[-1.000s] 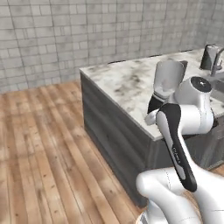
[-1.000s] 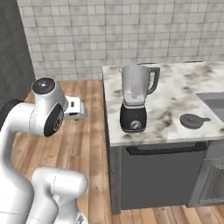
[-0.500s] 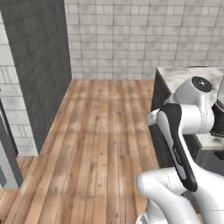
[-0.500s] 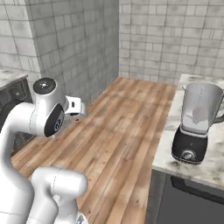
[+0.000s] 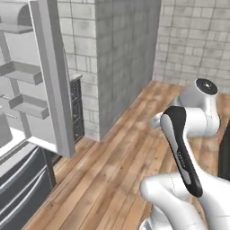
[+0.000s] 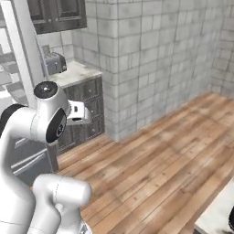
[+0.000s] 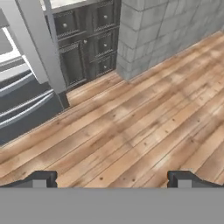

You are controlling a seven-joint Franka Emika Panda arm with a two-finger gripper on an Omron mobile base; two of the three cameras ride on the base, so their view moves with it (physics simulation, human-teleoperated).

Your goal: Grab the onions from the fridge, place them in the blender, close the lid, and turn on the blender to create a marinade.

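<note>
The fridge [image 5: 47, 81] is your target, and it stands open: its white door [image 7: 33, 48] juts toward you edge-on, with shelves [image 5: 24, 74] behind it and the lower drawer fronts [image 7: 22, 103] below. Judged from the hand view, it lies ahead of the fingers and off to their left, well apart from them, with bare wood floor [image 7: 131, 127] between. The door's long axis runs upright, so I'd expect you to come around its edge from the right to reach the shelves.

No onions can be made out from here. The shelves and door bins are seen only from the side, so what they hold is hidden; a grey shape [image 5: 5, 130] low in the fridge is too unclear to name.

Your gripper [image 7: 113, 179] has its fingers [image 7: 41, 178] spread as wide as they go, and nothing is between them. It hangs above the floor, pointing forward and down. In the right base view the hand [image 6: 78, 113] sits just past the arm's elbow, aimed toward the dark cabinets [image 6: 89, 112].

Outward from the fridge: straight ahead of the fingers is a dark drawer cabinet [image 7: 85, 43] under a pale counter [image 6: 75, 73], touching the fridge side on its left and a grey block wall [image 7: 166, 26] on its right. A toaster [image 6: 55, 63] stands on that counter.

My judgement is that the task is at its start: you need the base closer and turned left so the shelves face the fingers before any reach.
</note>
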